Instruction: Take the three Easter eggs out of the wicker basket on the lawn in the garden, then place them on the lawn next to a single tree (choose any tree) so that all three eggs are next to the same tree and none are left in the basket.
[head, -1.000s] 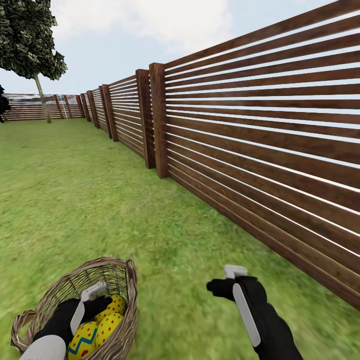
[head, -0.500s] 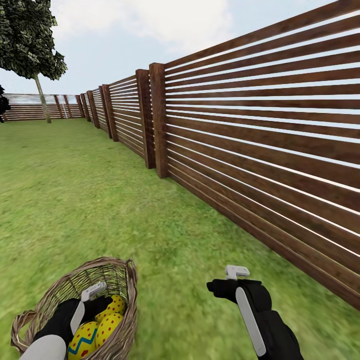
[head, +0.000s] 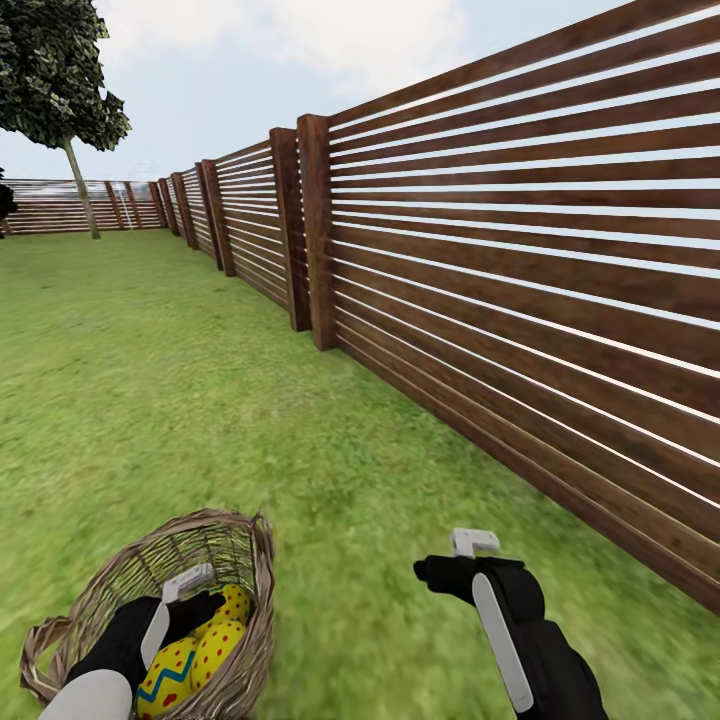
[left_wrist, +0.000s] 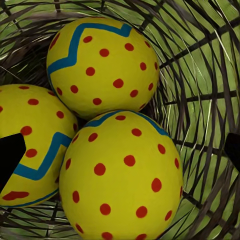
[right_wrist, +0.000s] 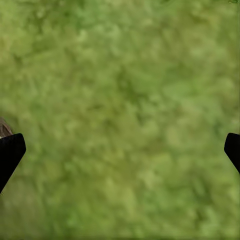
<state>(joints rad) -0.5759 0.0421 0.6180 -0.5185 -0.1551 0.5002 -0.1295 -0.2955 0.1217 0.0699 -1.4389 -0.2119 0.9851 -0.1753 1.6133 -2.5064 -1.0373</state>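
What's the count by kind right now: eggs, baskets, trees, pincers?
Easter eggs: 3, all in the basket
Wicker basket: 1
Pale-trunk tree: 1, far by the fence
Pincers: 2, left pincer in the basket, right pincer over the lawn
Total: 7

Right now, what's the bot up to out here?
The left gripper is down inside the wicker basket on the lawn, jaws open over the three Easter eggs, none grasped yet. The right gripper hangs open over bare grass beside the basket. A pale-trunked tree stands far off by the fence.
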